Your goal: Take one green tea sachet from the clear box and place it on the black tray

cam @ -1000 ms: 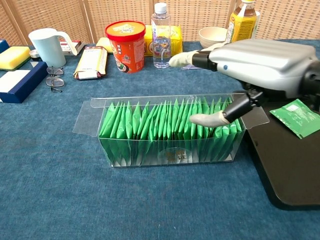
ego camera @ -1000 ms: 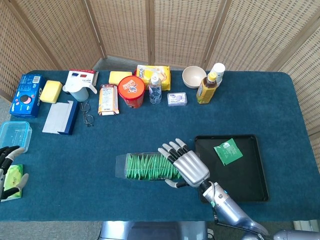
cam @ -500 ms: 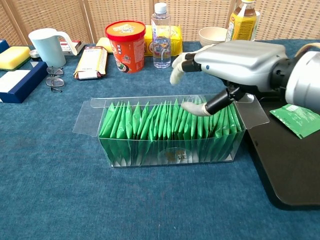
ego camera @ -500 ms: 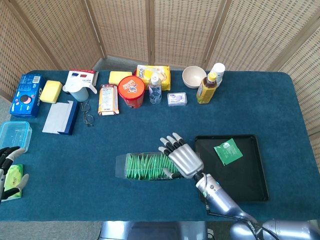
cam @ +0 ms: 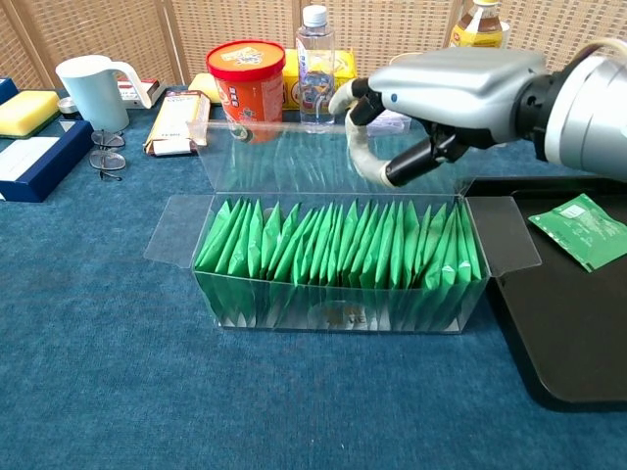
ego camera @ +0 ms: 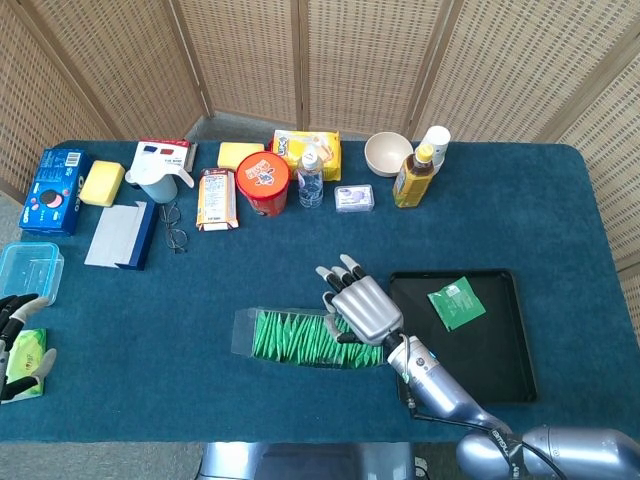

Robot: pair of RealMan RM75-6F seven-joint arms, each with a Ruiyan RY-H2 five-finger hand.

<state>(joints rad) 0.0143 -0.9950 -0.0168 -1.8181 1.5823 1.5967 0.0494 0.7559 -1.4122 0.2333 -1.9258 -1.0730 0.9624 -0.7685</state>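
Note:
The clear box (cam: pixel 333 294), also in the head view (ego camera: pixel 300 340), stands at the table's front, packed with upright green tea sachets (cam: pixel 338 245). Its back lid flap (cam: pixel 274 147) stands upright. My right hand (cam: pixel 441 93) hovers over the box's right rear; its thumb (cam: pixel 367 162) lies in front of the flap and a fingertip sits at the flap's top edge, so it seems to pinch the flap. In the head view the right hand (ego camera: pixel 362 308) covers the box's right end. The black tray (ego camera: pixel 500 370) lies to the right, with one green sachet (ego camera: pixel 456 303) on it. My left hand (ego camera: pixel 15 330) hovers at the far left edge.
Along the back stand a red tub (cam: pixel 245 76), water bottle (cam: pixel 313 69), mug (cam: pixel 90 90), snack packs, bowl (ego camera: pixel 388 153) and yellow bottle (ego camera: pixel 413 177). A blue case (cam: pixel 39 162) and glasses (cam: pixel 106 157) lie at the left. A green packet (ego camera: pixel 28 352) lies by my left hand.
My right hand moved back a little. The box's lid flap swung upright and the box shifted slightly.

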